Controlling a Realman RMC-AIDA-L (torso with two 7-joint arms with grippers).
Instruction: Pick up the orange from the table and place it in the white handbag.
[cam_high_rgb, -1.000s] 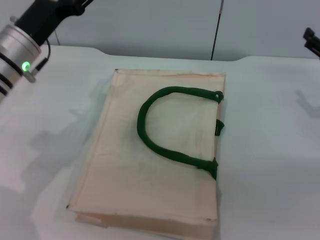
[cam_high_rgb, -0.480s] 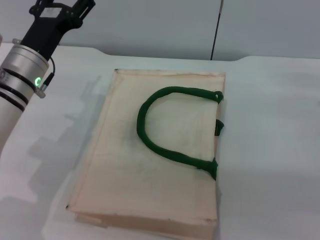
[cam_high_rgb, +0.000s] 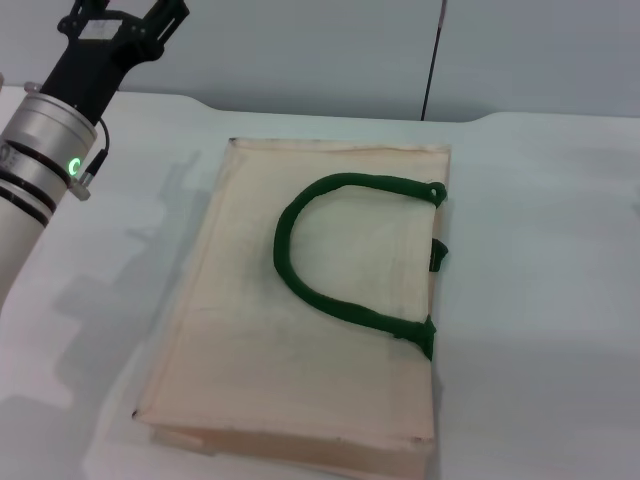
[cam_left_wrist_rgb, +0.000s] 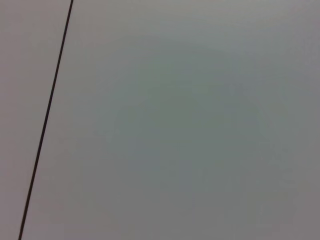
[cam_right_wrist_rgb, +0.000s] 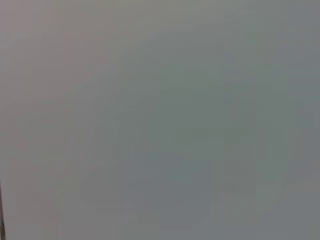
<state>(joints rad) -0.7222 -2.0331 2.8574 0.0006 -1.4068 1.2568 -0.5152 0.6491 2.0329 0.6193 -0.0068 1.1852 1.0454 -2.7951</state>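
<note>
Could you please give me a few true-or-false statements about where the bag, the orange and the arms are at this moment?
1. The white handbag lies flat on the table. True.
2. The orange rests on the bag. False: no orange shows in any view.
3. The left claw is raised at the table's far left, away from the bag. True.
4. The right claw hovers over the green handle. False: the right claw is not in view.

cream flat rectangular fabric tote bag (cam_high_rgb: 320, 300): 1 | thick dark green looped handle (cam_high_rgb: 340, 262): 1 visible | white smooth tabletop (cam_high_rgb: 540, 250): 1 | black-and-silver robot arm, upper left of frame (cam_high_rgb: 45, 140): 1
</note>
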